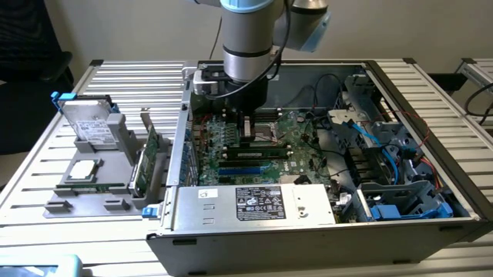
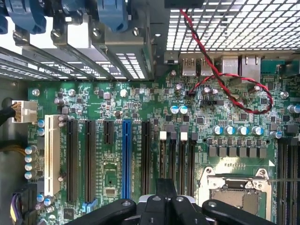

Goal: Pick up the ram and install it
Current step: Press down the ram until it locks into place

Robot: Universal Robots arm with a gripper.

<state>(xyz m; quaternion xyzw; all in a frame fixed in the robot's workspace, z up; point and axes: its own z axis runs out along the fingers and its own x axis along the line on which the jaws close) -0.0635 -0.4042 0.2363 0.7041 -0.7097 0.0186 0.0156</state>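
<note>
gripper [image 1: 248,128]: jaws pressed together, low over motherboard [image 2: 140,122] inside the open PC case [image 1: 431,115] | ram [image 1: 258,154]: appears seated in a slot just beside the gripper | risk: uneven seating could leave one latch unclicked, or nearby cables snag.

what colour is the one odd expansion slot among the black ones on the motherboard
Blue: the expansion slot stands out among black ones, clearest in the wrist view.

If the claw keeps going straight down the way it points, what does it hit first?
Most likely the motherboard, near the open CPU socket. The shut claw hangs just above it, though depth is hard to judge.
</note>
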